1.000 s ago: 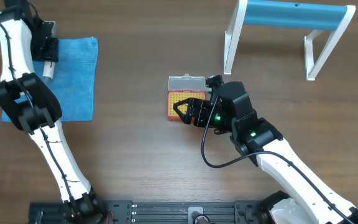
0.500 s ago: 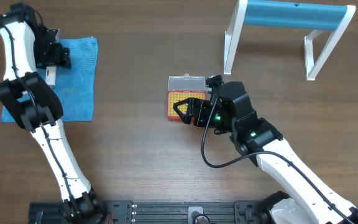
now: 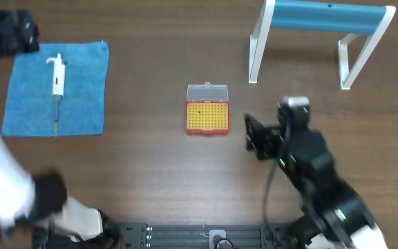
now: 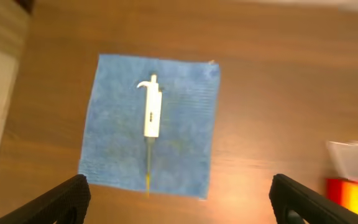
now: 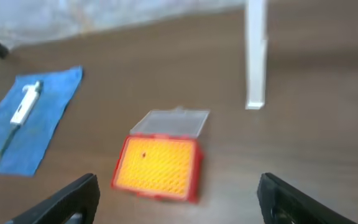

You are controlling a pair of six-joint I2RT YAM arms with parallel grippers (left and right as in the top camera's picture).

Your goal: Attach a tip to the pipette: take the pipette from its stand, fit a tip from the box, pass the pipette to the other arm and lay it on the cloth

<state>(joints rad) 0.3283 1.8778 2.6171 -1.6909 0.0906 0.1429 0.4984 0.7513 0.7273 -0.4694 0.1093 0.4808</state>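
Observation:
The white pipette lies on the blue cloth at the left, its yellow tip pointing toward the table's front. My left gripper hangs open and empty high above the cloth, the pipette flat beneath it. In the top view that gripper is a dark blur at the far left corner. The orange tip box sits mid-table with its clear lid folded back. My right gripper is open and empty, just right of the box and facing it.
The pipette stand, a blue bar on white legs, stands at the back right; one leg shows beyond the box. Bare wooden tabletop lies between the cloth and the box and along the front.
My left gripper has let go of the pipette, leaving it on the cloth, and risen up and away. My right gripper has pulled back from the tip box to the right.

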